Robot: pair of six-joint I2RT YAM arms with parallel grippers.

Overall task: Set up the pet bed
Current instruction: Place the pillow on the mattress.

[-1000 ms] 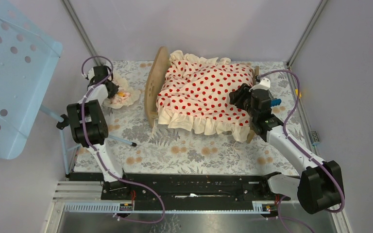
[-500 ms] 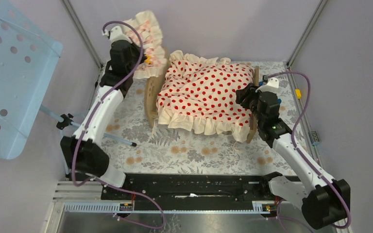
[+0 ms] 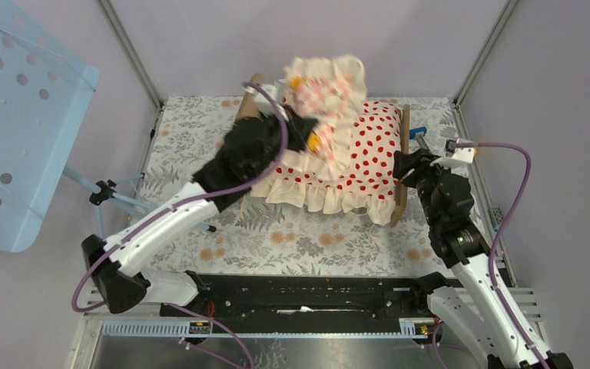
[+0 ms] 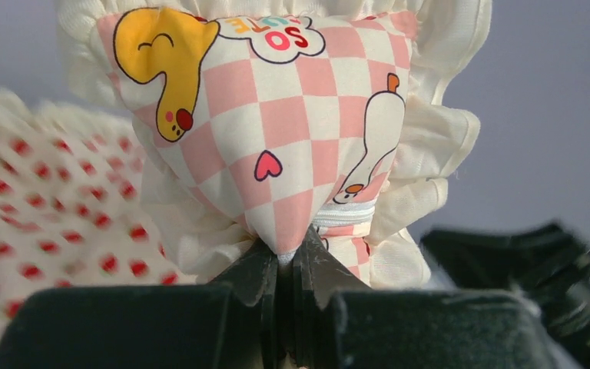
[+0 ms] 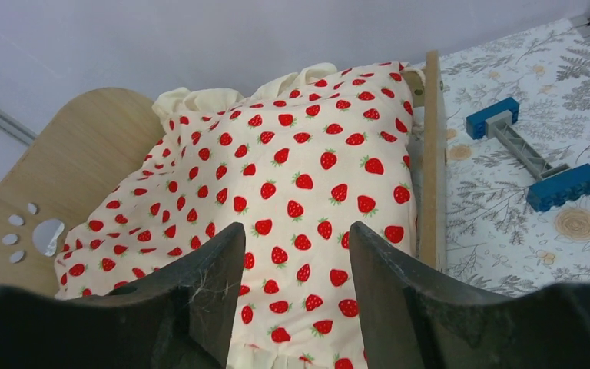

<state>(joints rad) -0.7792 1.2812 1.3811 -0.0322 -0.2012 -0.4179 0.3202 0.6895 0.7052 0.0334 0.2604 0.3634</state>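
The pet bed stands at the back of the table, its paw-print headboard [image 5: 69, 169] on the left and its low footboard [image 3: 402, 165] [image 5: 431, 161] on the right. A cream blanket with red dots [image 3: 353, 165] [image 5: 299, 192] covers it and hides the mattress. My left gripper [image 3: 307, 129] [image 4: 288, 257] is shut on the middle of one side of the pink checked pillow [image 3: 326, 88] [image 4: 292, 115], holding it in the air over the middle of the bed. The left arm hides most of the headboard from above. My right gripper [image 3: 406, 164] [image 5: 296, 261] is open and empty, just outside the footboard, facing the blanket.
A blue toy piece with a grey bar [image 3: 419, 134] [image 5: 534, 157] lies on the floral tablecloth [image 3: 307, 238] right of the footboard. A light-blue perforated panel [image 3: 15, 115] on a stand juts in at the left. Walls and metal posts close off the back corners.
My left arm picked the pillow up from the table left of the bed, lifted it past the back-left corner and swung it right, over the bed. My right gripper drew back off the blanket, past the footboard.
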